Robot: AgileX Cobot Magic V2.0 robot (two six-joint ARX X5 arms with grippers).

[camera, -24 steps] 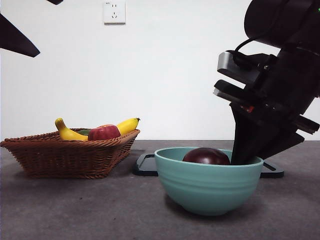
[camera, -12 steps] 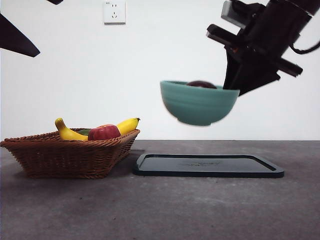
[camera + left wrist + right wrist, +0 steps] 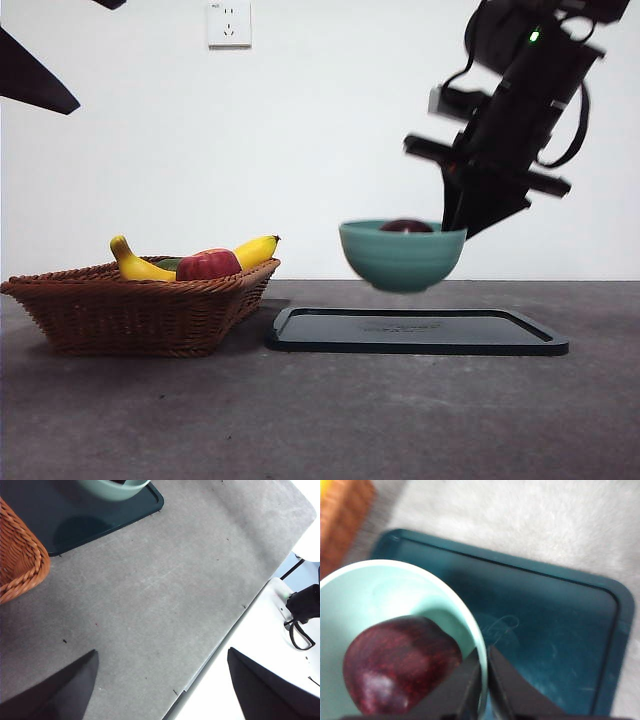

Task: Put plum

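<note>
The grey worktop [image 3: 320, 420] spreads across the scene, with a white wall and a socket [image 3: 228, 24] behind it. On it lies a flat dark tray [image 3: 415, 331], and just beside the tray, to its left in the front view, stands a woven wicker basket [image 3: 140, 305] holding a yellow banana [image 3: 135, 264], a red apple [image 3: 208, 265] and something green that is mostly hidden. A pale green bowl [image 3: 402, 255] hangs in the air above the tray, clear of its surface. The right claw [image 3: 483, 677] reaches down to the bowl from the upper right of the front view, its two black jaws clamped together on the bowl's rim, one inside the wall and one outside. The plum [image 3: 402, 665], dark maroon and glossy, sits inside the bowl against the wall near the clamped rim; only its top shows over the rim from the front. The left claw [image 3: 160, 690] hangs over bare worktop, well apart from the bowl, jaws spread wide with nothing between them.
</note>
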